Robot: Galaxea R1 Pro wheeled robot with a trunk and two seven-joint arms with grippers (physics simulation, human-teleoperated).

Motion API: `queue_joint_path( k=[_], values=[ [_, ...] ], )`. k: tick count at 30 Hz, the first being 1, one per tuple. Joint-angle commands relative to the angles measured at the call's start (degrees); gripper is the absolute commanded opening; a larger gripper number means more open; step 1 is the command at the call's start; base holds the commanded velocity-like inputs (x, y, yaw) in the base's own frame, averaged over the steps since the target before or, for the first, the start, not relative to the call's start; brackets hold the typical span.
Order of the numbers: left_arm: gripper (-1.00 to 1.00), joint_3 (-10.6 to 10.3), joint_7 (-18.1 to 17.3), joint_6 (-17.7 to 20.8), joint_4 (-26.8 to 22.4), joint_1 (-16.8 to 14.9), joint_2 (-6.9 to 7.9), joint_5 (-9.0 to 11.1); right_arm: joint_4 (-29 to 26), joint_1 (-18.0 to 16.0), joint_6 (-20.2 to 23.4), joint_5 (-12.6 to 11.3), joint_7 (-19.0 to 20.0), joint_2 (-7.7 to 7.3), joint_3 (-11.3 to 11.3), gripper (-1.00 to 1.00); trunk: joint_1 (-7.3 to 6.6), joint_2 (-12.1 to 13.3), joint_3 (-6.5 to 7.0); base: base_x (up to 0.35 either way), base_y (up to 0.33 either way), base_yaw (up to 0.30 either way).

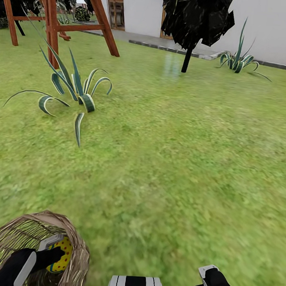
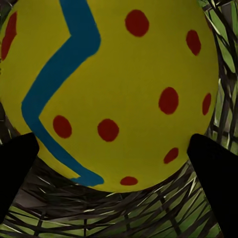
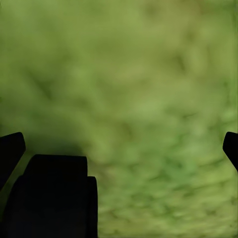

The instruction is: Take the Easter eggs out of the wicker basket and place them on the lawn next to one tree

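The brown wicker basket (image 1: 77, 240) stands on the lawn (image 1: 167, 161) at my lower left. My left gripper (image 1: 55, 252) reaches inside it and is shut on a yellow Easter egg (image 1: 63, 256) with red dots. In the left wrist view, the egg (image 2: 114, 89) with its blue zigzag sits between the black fingertips (image 2: 17, 163), with wicker weave behind it. The other eggs are hidden. My right gripper (image 1: 209, 277) hangs open over bare grass (image 3: 148, 89) at the lower right. The pale-trunked tree is out of view.
A spiky striped agave (image 1: 74, 91) grows ahead on the left and another (image 1: 237, 60) at the far right. A black leafy tree (image 1: 195, 20) stands ahead before the white house (image 1: 266, 28). The wooden swing frame (image 1: 52, 25) is at the far left.
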Motion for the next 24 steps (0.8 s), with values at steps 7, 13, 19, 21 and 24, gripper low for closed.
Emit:
queue_joint_path(
  k=[7, 13, 19, 21, 24],
  values=[
    [-1.00, 0.2, -0.3, 0.3, 0.0, 0.0, 0.01, -0.3, -0.1, 0.0, 0.3, 0.3, 0.0, -0.06, 0.3, 1.00, -0.01, 0.0, -0.04, 0.000, 0.000, 0.000],
    [-1.00, 0.3, -0.3, 0.3, 0.1, 0.0, -0.01, -0.4, -0.1, 0.0, 0.3, 0.4, 0.0, -0.08, 0.3, 1.00, -0.01, 0.0, -0.04, 0.000, 0.000, 0.000],
    [-1.00, 0.3, -0.1, 0.3, 0.6, 0.0, -0.13, -0.5, -0.1, 0.0, 0.3, 0.4, 0.0, -0.14, 0.3, 1.00, -0.01, 0.0, -0.04, 0.000, 0.000, 0.000],
    [-1.00, 0.3, -0.1, 0.2, 0.7, 0.0, -0.16, -0.5, -0.1, 0.0, 0.3, 0.5, 0.0, -0.14, 0.3, 1.00, -0.01, 0.0, -0.04, 0.000, 0.000, 0.000],
    [-1.00, 0.3, -0.1, 0.2, 0.8, 0.0, -0.17, -0.5, -0.1, 0.0, 0.3, 0.5, 0.0, -0.14, 0.3, 1.00, -0.01, 0.0, -0.04, 0.000, 0.000, 0.000]
  ],
)
